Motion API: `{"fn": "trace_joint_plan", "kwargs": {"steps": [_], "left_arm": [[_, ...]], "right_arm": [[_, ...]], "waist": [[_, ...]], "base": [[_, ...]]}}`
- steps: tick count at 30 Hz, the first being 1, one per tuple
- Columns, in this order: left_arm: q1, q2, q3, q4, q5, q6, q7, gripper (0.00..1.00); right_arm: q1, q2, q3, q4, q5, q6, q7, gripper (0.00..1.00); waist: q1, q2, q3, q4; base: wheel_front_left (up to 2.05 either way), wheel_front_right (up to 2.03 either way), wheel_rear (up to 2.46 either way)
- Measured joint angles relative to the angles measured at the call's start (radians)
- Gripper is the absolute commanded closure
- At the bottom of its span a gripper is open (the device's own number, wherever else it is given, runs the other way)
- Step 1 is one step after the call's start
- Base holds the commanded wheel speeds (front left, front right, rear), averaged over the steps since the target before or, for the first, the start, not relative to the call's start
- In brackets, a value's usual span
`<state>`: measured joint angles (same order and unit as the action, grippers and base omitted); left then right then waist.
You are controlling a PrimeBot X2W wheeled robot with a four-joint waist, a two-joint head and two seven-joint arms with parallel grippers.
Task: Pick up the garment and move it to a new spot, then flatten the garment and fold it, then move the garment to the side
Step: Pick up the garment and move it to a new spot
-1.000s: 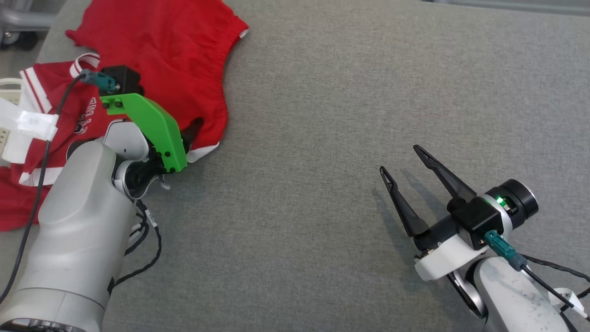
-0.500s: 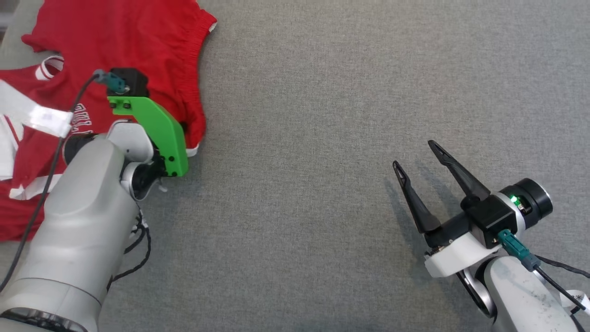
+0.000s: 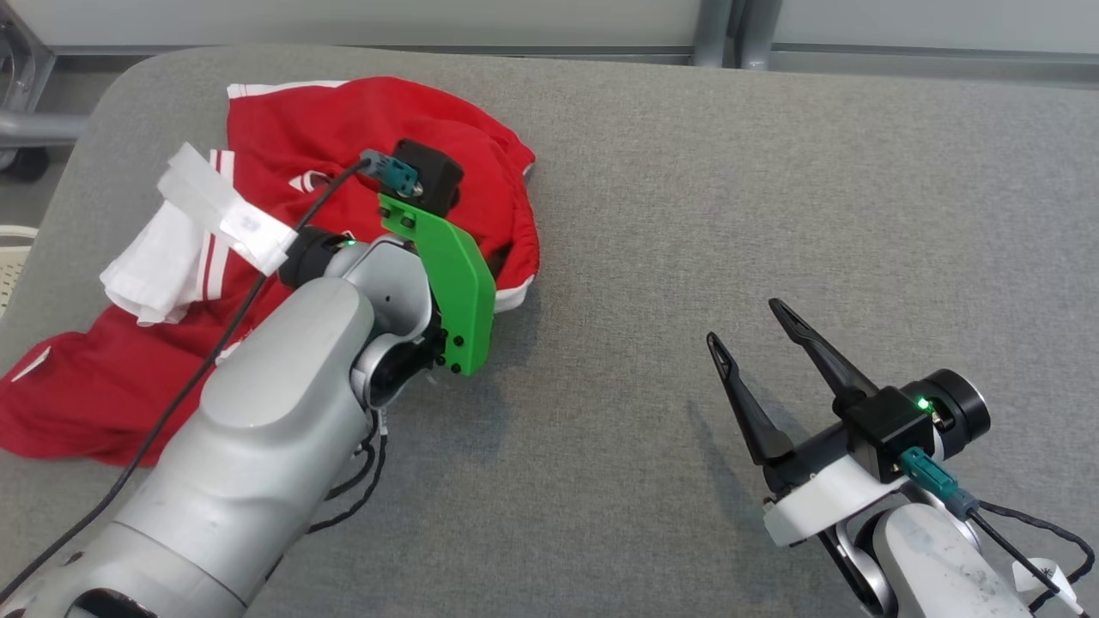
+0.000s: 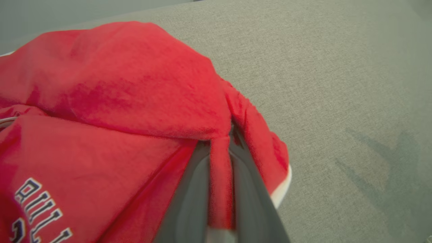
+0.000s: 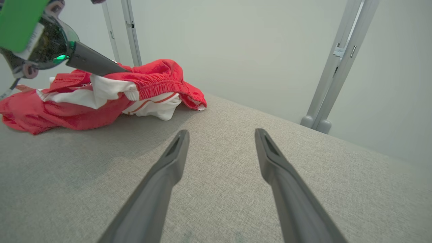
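Open grey tabletop (image 3: pixel 687 172) runs wide between the heaped red garment (image 3: pixel 283 129) on the left and the right gripper (image 3: pixel 743 321); the left arm (image 3: pixel 275 412) blocks the near-left side.

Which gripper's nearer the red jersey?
Left. The left gripper is shut on a fold of the red fabric jersey; right gripper hangs open over the grey fabric surface, apart from it.

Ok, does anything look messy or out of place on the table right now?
The red and white garment lies crumpled in a heap at the far left of the grey fabric table, not flat, with white parts bunched up. The left gripper is shut on a fold of it. Nothing looks spilled or damaged.
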<state>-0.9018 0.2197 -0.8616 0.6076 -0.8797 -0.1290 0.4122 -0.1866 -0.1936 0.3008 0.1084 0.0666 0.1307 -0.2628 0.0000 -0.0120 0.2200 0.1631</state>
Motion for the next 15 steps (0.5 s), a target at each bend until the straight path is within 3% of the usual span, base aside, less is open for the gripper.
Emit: {"fn": "trace_joint_plan", "kwargs": {"steps": [15], "left_arm": [[0.124,-0.1,-0.111,-0.091,-0.025,0.001,-0.041,1.0]], "right_arm": [[0.035,0.057,-0.054,-0.003,0.002,0.0,0.0,0.0]], "waist": [[0.0,0.0,-0.029,-0.152]], "base": [[0.0,0.0,0.0]]}}
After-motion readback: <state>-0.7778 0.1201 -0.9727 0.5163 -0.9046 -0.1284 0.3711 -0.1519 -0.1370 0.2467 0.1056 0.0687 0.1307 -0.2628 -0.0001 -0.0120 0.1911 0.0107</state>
